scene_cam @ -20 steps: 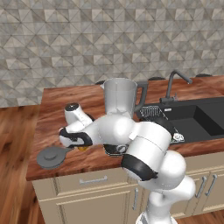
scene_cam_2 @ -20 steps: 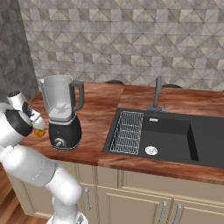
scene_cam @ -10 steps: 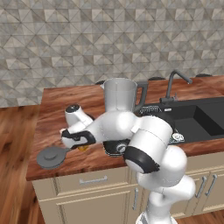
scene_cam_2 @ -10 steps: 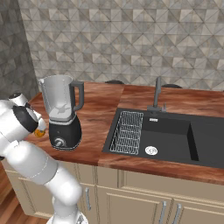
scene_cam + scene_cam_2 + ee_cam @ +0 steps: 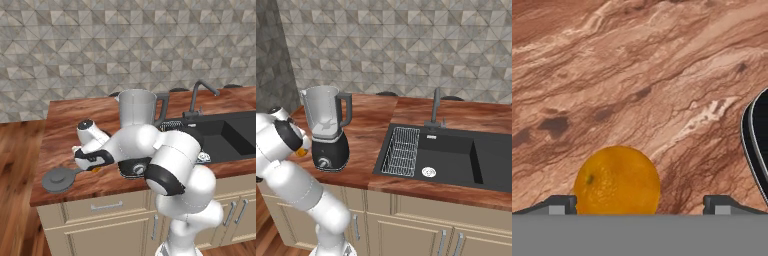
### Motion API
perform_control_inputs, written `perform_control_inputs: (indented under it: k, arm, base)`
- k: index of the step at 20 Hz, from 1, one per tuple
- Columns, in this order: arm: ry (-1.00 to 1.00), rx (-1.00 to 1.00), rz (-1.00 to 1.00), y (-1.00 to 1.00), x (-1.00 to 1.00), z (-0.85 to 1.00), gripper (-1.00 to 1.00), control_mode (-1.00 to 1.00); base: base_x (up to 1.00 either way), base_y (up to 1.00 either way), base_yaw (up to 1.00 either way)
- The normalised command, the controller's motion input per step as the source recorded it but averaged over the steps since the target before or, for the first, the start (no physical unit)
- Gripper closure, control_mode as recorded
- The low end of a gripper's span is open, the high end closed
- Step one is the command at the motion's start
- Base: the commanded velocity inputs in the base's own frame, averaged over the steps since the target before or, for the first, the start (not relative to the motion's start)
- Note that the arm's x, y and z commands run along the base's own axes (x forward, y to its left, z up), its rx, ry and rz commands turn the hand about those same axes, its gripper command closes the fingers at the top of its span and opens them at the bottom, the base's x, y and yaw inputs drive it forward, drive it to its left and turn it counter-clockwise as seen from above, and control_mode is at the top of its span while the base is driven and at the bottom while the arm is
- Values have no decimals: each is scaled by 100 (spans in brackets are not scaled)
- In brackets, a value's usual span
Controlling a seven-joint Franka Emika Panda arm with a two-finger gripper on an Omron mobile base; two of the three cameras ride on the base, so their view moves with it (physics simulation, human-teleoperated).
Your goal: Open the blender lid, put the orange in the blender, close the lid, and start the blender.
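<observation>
Orange (image 5: 617, 180) btwn lid (image 5: 59, 179) & blender (image 5: 138, 117).

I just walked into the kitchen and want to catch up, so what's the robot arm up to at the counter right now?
The arm is going after the orange on the wooden counter. Its gripper is open, with the orange between the fingertips but nearer one side, not gripped. The lid is already off, lying flat on the counter near the front edge. The blender stands open-topped beside the sink.

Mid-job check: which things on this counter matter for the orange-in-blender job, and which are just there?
Job things:
blender, jar open
blender lid, lying on the counter
orange, between the open gripper fingertips

Just there:
sink
faucet
wire rack in the sink
</observation>
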Motion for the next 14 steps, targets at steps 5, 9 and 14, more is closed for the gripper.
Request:
perform_control_inputs:
  k: [5, 9, 14]
  arm:
    - [-1, 0, 0, 0, 0, -17, -100, -100]
    - [-3, 0, 0, 0, 0, -12, -100, -100]
    - [-3, 0, 0, 0, 0, -13, -100, -100]
  base:
    - [0, 0, 0]
    - [0, 0, 0]
    - [0, 0, 0]
